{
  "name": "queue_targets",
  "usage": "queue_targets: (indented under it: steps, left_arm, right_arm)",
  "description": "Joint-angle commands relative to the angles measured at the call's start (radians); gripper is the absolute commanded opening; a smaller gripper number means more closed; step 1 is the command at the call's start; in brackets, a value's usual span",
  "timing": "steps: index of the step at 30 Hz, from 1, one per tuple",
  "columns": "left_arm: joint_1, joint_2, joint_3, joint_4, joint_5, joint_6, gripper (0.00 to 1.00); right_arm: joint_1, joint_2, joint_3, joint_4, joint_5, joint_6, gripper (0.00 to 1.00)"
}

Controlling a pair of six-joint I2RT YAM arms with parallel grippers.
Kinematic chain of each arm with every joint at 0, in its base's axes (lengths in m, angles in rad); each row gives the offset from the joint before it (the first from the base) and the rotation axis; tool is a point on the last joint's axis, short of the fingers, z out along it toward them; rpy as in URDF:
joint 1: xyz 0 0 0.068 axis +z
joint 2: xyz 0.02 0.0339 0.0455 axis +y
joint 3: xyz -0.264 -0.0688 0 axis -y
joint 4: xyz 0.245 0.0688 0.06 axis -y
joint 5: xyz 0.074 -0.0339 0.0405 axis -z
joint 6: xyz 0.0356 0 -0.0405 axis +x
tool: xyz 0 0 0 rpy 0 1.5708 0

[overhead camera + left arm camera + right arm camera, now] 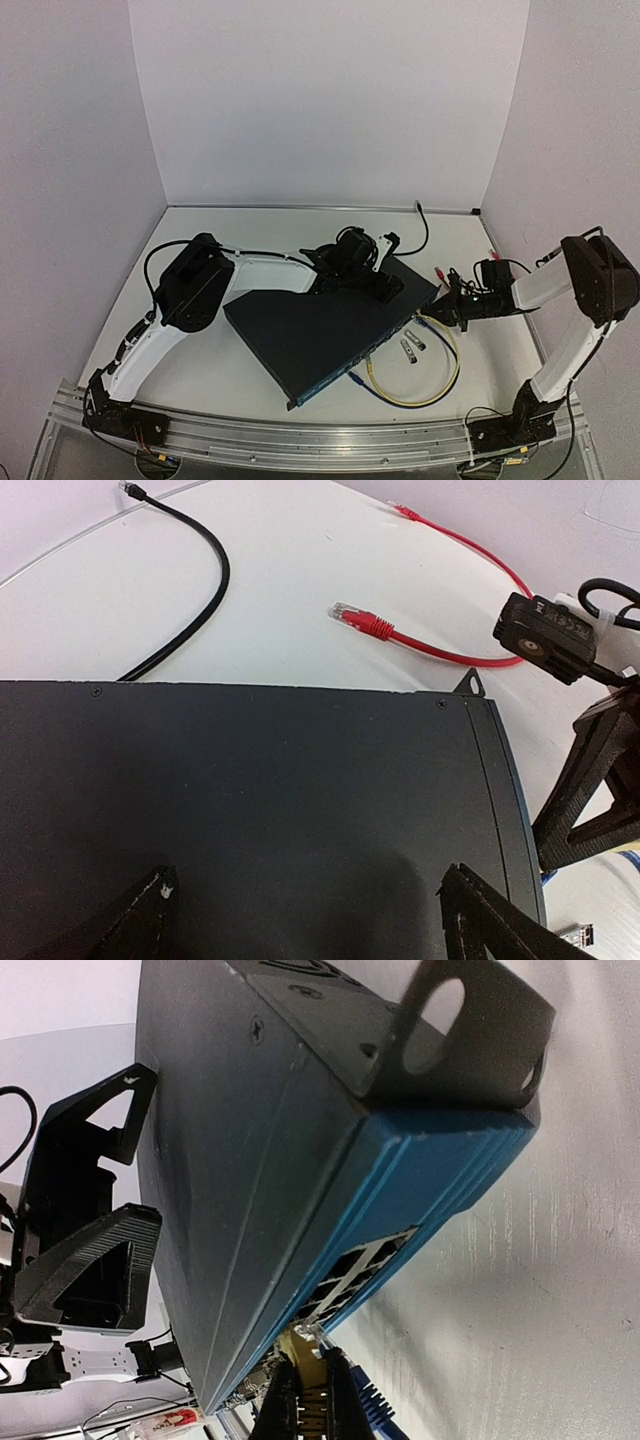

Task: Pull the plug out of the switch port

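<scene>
Switch (320,335): large flat dark box, laid at an angle on the middle of the white table (250,400), between the two arms; its blue socket face is turned to the right and near side. Sockets (360,1265): a row is seen on that blue face in the right wrist view, below a mounting ear (470,1030) with an oval hole at the corner. Plug (303,1336): small and pale yellowish, seated at the socket row close to the switch's right end; its exact socket cannot be made out. Right gripper (308,1385): brought up against the socket face, its jaws clenched narrowly on the plug. Blue boot (372,1400): seen just beside the right fingers, at the same face. Left gripper (310,880): held over the far part of the switch's top with its fingers (150,915) spread wide and nothing between them but the lid; whether the tips press on the lid cannot be told. Yellow cable (400,402): looped on the table in front of the socket face. Two small silver modules (411,348): laid inside that loop, near the switch. Red cable (420,645): lying loose beyond the switch's far edge, its plug free. Black cable (205,590): lying loose near the back of the table.
</scene>
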Motion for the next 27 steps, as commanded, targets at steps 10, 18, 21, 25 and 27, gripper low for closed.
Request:
queue_targets:
  steps: [10, 18, 21, 25, 27]
  left_arm:
    - [0.025, 0.09, -0.046, -0.256, -0.011, -0.064, 0.91]
    - [0.025, 0.099, -0.034, -0.256, -0.015, -0.053, 0.91]
    - [0.025, 0.1, -0.029, -0.255, -0.013, -0.052, 0.91]
    - [0.025, 0.094, -0.038, -0.251, -0.012, -0.05, 0.91]
    - [0.025, 0.085, -0.048, -0.244, -0.01, -0.048, 0.91]
  right_arm:
    - [-0.024, 0.092, 0.095, -0.229, 0.021, -0.1, 0.34]
    - [-0.023, 0.082, 0.115, -0.171, -0.116, -0.087, 0.34]
    - [-0.023, 0.075, 0.109, -0.146, -0.148, -0.075, 0.35]
    - [-0.024, 0.065, 0.104, -0.122, -0.168, -0.061, 0.38]
    - [-0.024, 0.069, 0.109, -0.115, -0.157, -0.052, 0.37]
